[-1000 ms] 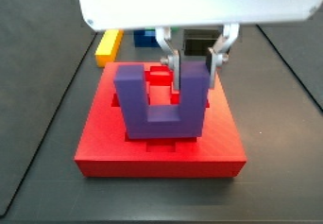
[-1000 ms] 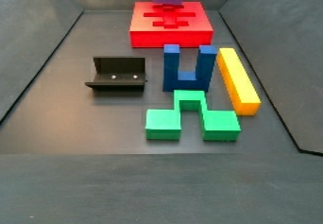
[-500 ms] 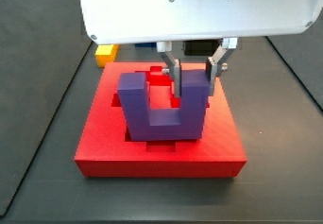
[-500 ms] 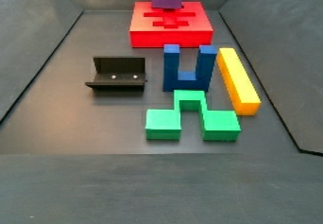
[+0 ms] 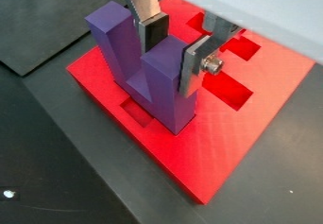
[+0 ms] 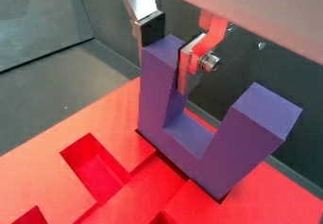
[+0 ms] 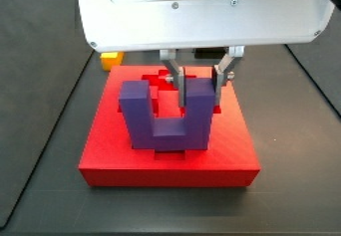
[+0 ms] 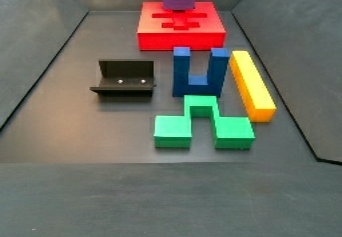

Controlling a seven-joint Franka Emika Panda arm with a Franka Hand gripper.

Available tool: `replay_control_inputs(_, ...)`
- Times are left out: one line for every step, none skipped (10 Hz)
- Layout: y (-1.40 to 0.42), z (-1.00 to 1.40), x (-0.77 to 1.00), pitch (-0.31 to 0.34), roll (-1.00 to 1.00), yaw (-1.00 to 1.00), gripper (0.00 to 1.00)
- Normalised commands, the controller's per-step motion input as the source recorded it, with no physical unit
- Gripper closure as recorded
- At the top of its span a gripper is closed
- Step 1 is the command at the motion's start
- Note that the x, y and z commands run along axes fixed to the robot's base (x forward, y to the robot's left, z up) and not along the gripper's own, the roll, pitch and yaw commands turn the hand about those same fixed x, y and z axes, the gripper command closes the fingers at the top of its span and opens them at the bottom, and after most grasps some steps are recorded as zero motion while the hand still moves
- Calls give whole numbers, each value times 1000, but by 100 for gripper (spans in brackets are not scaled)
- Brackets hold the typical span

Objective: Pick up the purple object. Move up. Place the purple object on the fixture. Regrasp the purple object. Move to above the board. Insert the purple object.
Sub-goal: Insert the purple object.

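Both wrist views show me the gripper (image 5: 173, 46) clamped on one prong of the purple object (image 5: 142, 69), upright at the cut-outs of the board (image 5: 240, 133).

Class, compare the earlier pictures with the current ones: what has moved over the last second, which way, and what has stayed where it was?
The end effector, shut on one prong of the purple object, has carried it slightly lower, at the cut-outs of the board. The grasp has not changed; nothing was let go. The fixture, the blue U-shaped block, the yellow bar, the green block and the board itself stayed as they were.
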Motion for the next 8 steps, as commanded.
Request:
replay_control_inputs(-69,-100,0,0,34,83,100)
replay_control_inputs(-29,-143,0,0,91,69,100)
replay_control_inputs(0,-174,0,0,167,31,100)
replay_control_inputs(17,-263,0,0,264,0,100)
replay_control_inputs(0,-206,0,0,140,0,100)
replay_control_inputs(0,-397,0,-30,74,0,100)
replay_control_inputs(0,-600,0,-80,31,0,100)
replay_control_inputs(-17,-717,0,-104,30,6,100)
